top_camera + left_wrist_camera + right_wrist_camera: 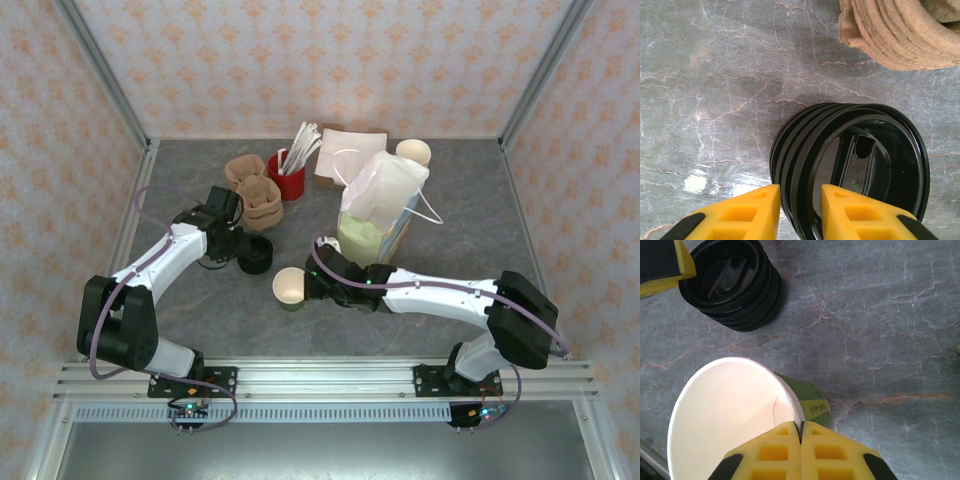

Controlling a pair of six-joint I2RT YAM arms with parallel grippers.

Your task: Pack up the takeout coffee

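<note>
Roughly early stage, nothing packed yet. Right hand [801, 429] is clamped tight on the rim wall of the small green paper cup with a white inside [725, 415], one finger inside and one outside. That cup is at the front middle of the grey marble-look tabletop [450, 260], and I cannot tell whether it rests there or is lifted a little. It has no lid on, so the takeout coffee is not put together.

Left hand [800, 192] is down at the stack of round black plastic lids [860, 150], fingers apart and straddling the stack's rim. They do not pinch it yet, they just sit around it. The lid stack is near the cup, not touching.

The tall pale green and white paper bag with white loop handles [380, 200] stands just behind the cup, and the cup is outside it.

Judged left to do: get one lid off the stack, press it on the cup, lower the lidded cup into the bag.

Writing: a small light printed patch on the cup's green side in the right wrist view, too small to read. No readable brand on the bag or lids
</note>
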